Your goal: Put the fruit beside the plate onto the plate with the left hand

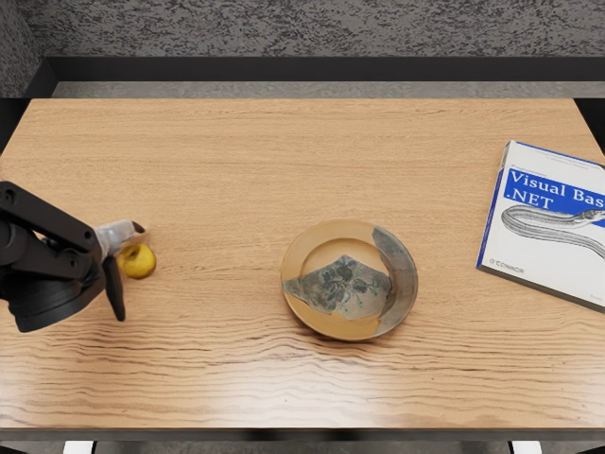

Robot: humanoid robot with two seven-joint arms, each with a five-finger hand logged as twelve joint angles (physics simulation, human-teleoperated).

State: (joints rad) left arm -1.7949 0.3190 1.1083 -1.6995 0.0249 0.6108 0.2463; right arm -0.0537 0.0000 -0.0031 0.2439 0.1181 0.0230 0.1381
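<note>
A small yellow fruit [141,262] lies on the wooden table, well left of the plate [304,258]. The plate is round, tan-rimmed, with a grey-blue pattern inside, and sits near the table's middle with nothing on it. My left hand [118,260] comes in from the left edge, dark with pale fingers. It is right up against the fruit's left side, one finger above it and a dark one hanging down beside it. The fingers look spread around the fruit without closing on it. The fruit rests on the table.
A white and blue book [548,222] lies at the right edge of the table. A dark rail runs along the table's far side.
</note>
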